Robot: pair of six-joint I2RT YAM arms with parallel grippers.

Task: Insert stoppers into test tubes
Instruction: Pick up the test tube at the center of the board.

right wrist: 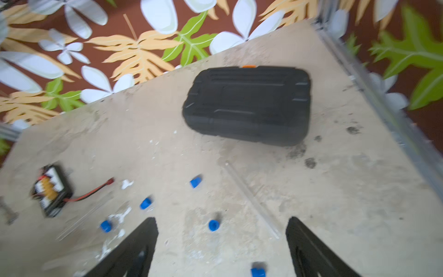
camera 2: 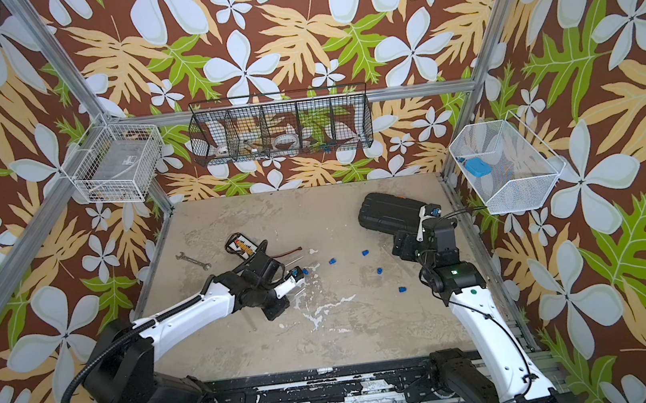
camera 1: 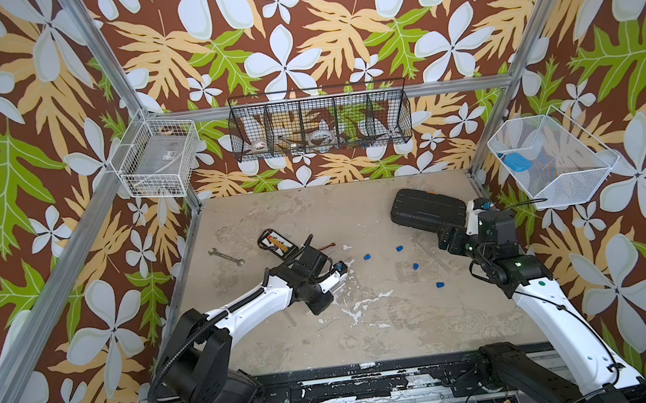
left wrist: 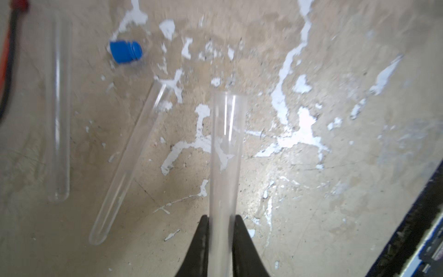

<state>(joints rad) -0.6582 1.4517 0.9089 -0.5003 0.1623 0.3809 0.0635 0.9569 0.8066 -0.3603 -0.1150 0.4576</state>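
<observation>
Lengthwise, test tube (left wrist: 226, 153) juts from left fingers (left wrist: 196, 249), mouth outward.

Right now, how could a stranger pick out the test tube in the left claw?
Find the beige table, then the left claw over its left half. The clear test tube juts out between the black fingers. Two neighbouring tubes lie loose; only this one is gripped.

No writing is legible anywhere; the yellow-and-black label on the battery pack (camera 1: 277, 243) is too small and blurred to read.
</observation>
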